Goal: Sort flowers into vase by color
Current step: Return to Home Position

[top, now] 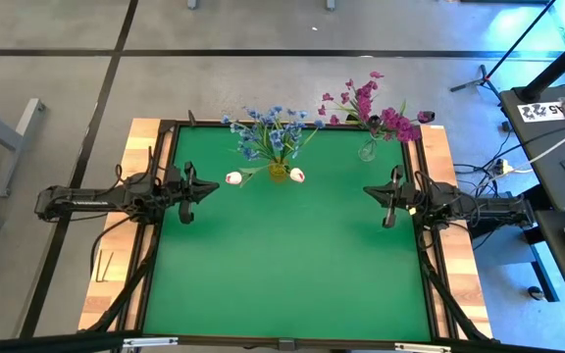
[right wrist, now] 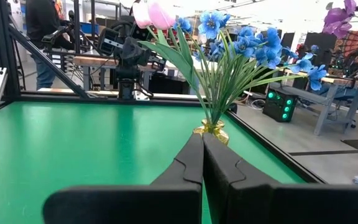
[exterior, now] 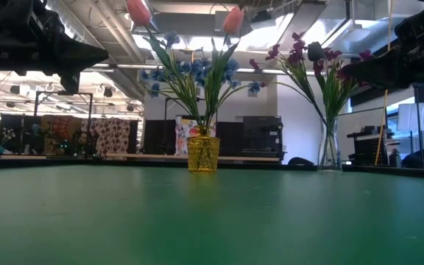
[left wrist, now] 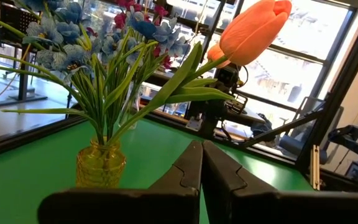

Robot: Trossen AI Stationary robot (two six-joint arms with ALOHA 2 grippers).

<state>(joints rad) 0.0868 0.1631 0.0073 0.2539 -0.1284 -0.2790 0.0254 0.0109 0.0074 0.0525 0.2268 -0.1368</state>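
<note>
A yellow glass vase (top: pixel 279 173) (exterior: pixel 203 154) (left wrist: pixel 100 165) stands near the table's far edge. It holds the blue flowers (top: pixel 271 130) (right wrist: pixel 241 43) and two pale pink-white tulip buds (top: pixel 234 177) (top: pixel 296 176) (left wrist: pixel 253 30). A clear glass vase (top: pixel 368 150) (exterior: pixel 329 154) to its right holds the magenta flowers (top: pixel 373 110) (exterior: pixel 311 59). My left gripper (top: pixel 212 189) (left wrist: pixel 202 155) hovers shut at the table's left side. My right gripper (top: pixel 369 190) (right wrist: pixel 202 146) hovers shut at the right side. Neither touches anything.
The green table top (top: pixel 292 265) lies between the two arms. A black frame (top: pixel 165 157) borders it, with wooden boards (top: pixel 116 265) outside. A person (right wrist: pixel 42 37) stands in the room beyond the table's left side.
</note>
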